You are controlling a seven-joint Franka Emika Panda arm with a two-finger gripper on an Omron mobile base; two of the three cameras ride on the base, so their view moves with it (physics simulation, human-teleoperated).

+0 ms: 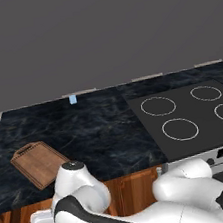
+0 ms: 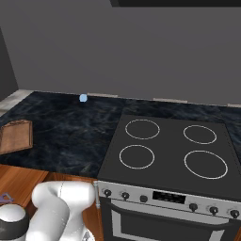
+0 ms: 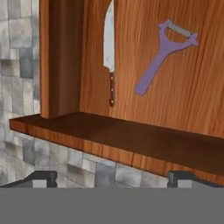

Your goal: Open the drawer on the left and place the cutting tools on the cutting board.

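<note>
Drawer [image 3: 131, 140] is pulled open; reddish-brown wood, clear grain, shallow tray with a thick front wall and a taller side wall. Hand camera looks into it over the front wall. Gripper [image 3: 112, 178] sits just outside that front wall, its two dark fingertips [image 3: 41, 178] spread wide apart with nothing between them, so open and empty.

Inside, on the drawer floor beyond the fingertips: knife [image 3: 109, 57], thin white blade, dark riveted handle pointing back toward the gripper, lying close to the side wall on the left-finger side. Peeler [image 3: 164, 54], purple plastic, Y-shaped with a small grey blade across the fork, lies tilted, nearer the right-finger side. The two tools are apart, not touching. Both are past the front wall from the gripper, not touched by it.

Grey stone-tile floor [image 3: 22, 65] shows beside and below the drawer.

Cutting board [image 1: 39, 163], flat brown wood, darker rim, short handle tab, lies on the dark marbled counter [image 1: 96, 131], up above the arm's elbow, left of the black four-ring stove [image 1: 195, 113]. Board is bare.
</note>
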